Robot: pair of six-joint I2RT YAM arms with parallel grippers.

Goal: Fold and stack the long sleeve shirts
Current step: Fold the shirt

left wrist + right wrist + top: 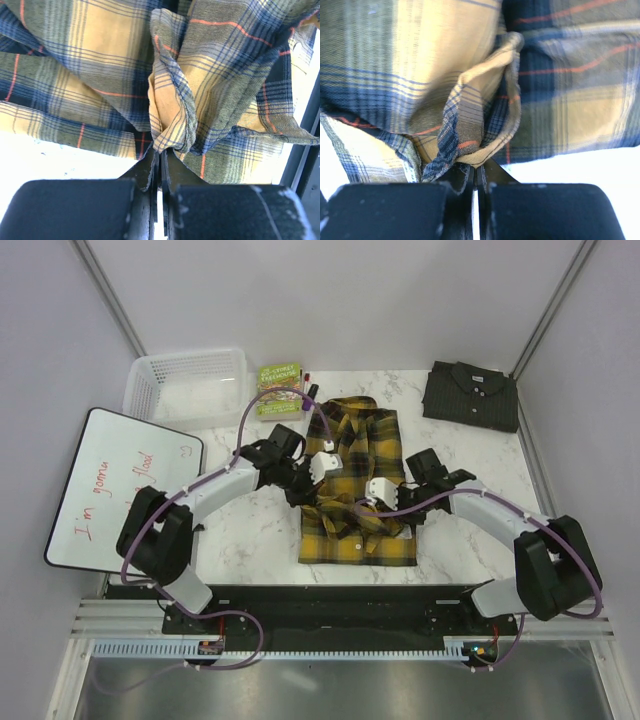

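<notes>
— What has the left end effector (160, 152) got?

— Its fingers are pressed together on a bunched pleat of the plaid shirt (358, 432). From its wrist view the cloth gathers into a knot right at the tips and fans out above them.

— And the other one?

— Same story. The right end effector (476, 170) is clamped on a rolled edge of that same shirt, with no gap showing between the fingers apart from the cloth itself.

— Where does the shirt lie from them?

— Straight beneath both. It sits in the middle of the surface (250, 530), long axis running away from the arm bases toward the far wall. The left pinch is on the shirt's left half and farther out; the right pinch is on the right half and closer in. Neither arm is really nearer, since they straddle the middle of it.

— So what does the fold turn on?

— I'd guess on carrying both pinches along that long axis together, so one end lays over the other without skewing.

— And the stack?

— The dark grey shirt (472, 395) lies folded at the far right corner, well apart, on the right arm's side. The basket (140, 390) is far left, out of the way.
</notes>
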